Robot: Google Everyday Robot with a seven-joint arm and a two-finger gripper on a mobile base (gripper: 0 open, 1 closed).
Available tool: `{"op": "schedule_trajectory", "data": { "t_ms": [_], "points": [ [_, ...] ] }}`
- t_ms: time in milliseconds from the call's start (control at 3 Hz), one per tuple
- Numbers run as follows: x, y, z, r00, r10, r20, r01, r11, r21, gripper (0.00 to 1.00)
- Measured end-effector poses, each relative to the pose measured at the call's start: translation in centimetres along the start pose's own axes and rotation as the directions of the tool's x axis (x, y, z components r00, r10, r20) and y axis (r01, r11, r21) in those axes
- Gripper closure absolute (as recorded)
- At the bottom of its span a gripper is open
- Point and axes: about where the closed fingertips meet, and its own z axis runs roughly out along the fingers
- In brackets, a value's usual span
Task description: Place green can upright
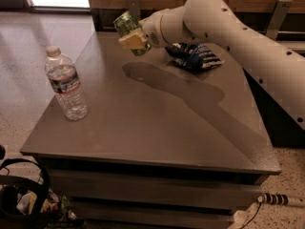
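The green can [127,26] is dark green with a silver top end, held tilted in the air above the far left part of the grey table [143,123]. My gripper [132,37] is shut on the green can, its pale fingers [133,40] clamped across the can's middle. The white arm reaches in from the right. The can's lower end is partly hidden behind the fingers. A dark shadow of the arm lies on the table below.
A clear plastic water bottle [66,84] with a white cap stands upright near the table's left edge. A dark blue and white snack bag [194,56] lies at the back right, under the arm. A dark bag [19,199] sits on the floor at lower left.
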Motion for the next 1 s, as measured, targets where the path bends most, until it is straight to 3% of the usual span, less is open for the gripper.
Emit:
{"op": "schedule_trajectory", "data": {
  "t_ms": [667,1000],
  "points": [
    [1.02,1.1,0.18,0.991,-0.031,0.133,0.035,0.9989,-0.031,1.0],
    [0.94,1.37,0.63,0.978,-0.041,0.206,0.053,0.997,-0.056,1.0]
  ]
}}
